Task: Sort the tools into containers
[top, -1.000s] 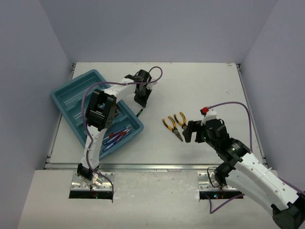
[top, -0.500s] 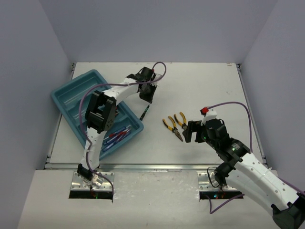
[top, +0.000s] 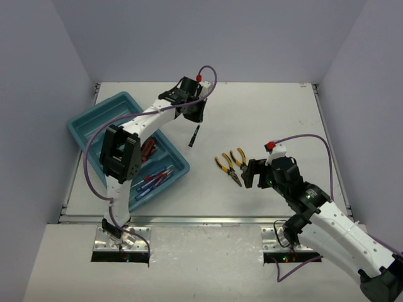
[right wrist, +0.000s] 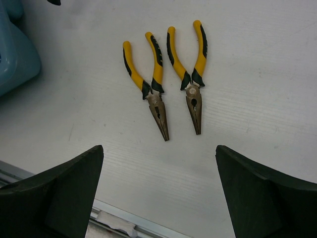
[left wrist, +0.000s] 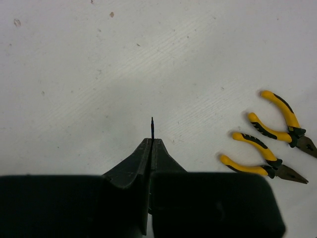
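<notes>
My left gripper is shut on a thin black-green screwdriver, held above the table just right of the teal tray. Only the dark shaft tip pokes past the shut fingers in the left wrist view. Two yellow-handled pliers lie side by side on the table, noses toward me; one pair is left of the other. My right gripper stands open just short of their noses, holding nothing. Red-handled cutters and blue-handled screwdrivers lie in the tray.
The tray sits slanted at the left of the white table, and its near right corner shows in the right wrist view. A metal rail marks the near table edge. Grey walls enclose the table on three sides.
My left gripper has lifted the thin screwdriver and carried it up and a little to the right, away from the tray's edge. The right arm and the pliers have not moved.
</notes>
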You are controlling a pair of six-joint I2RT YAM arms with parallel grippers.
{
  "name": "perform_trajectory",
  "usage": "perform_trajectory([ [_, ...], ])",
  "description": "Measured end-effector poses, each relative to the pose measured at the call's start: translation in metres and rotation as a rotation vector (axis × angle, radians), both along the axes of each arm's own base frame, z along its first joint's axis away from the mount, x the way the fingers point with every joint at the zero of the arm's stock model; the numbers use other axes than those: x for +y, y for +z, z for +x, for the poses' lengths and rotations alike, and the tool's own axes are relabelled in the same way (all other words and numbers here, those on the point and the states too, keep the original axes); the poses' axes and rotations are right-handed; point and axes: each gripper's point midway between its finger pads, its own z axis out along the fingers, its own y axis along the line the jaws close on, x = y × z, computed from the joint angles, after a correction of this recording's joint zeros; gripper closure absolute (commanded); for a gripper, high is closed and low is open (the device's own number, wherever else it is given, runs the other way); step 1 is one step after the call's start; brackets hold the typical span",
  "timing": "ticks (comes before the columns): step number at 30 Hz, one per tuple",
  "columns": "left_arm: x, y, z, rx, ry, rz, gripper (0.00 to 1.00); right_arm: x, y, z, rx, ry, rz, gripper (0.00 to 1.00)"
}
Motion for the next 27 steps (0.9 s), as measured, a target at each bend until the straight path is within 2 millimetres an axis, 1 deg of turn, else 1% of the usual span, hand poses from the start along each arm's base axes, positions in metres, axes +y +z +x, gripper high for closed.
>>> perform_trajectory([
  [3,0.004,0.005,-0.001,-0.016,0.011,0.012,1.0,0.0,0.0,0.0,0.0,0.0,-0.001,0.07],
  [5,0.007,0.015,0.0,-0.043,0.021,0.019,1.0,0.0,0.0,0.0,0.0,0.001,-0.002,0.07],
  [9,0.013,0.046,0.003,-0.117,0.027,0.021,1.0,0.0,0.0,0.0,-0.001,0.002,-0.002,0.07],
  [13,0.017,0.089,0.015,-0.214,0.036,0.002,1.0,0.0,0.0,0.0,-0.001,0.002,-0.003,0.07],
  [16,0.03,0.114,0.022,-0.27,0.057,0.009,1.0,0.0,0.0,0.0,-0.001,0.002,-0.003,0.07],
  [18,0.049,0.123,0.028,-0.296,0.08,0.028,1.0,0.0,0.0,0.0,-0.001,0.002,-0.003,0.07],
  [20,0.081,0.128,0.036,-0.312,0.123,0.054,1.0,0.0,0.0,0.0,-0.001,0.002,-0.002,0.07],
  [21,0.101,0.128,0.04,-0.321,0.151,0.071,1.0,0.0,0.0,0.0,-0.001,0.002,-0.002,0.07],
  [23,0.138,0.123,0.042,-0.315,0.208,0.11,1.0,0.0,0.0,0.0,-0.002,0.002,-0.002,0.07],
  [25,0.183,0.118,0.045,-0.348,0.274,0.174,1.0,0.0,0.001,0.0,-0.004,0.003,-0.002,0.07],
  [27,0.222,0.106,0.035,-0.368,0.312,0.268,1.0,0.0,0.002,0.0,-0.008,0.004,-0.001,0.07],
])
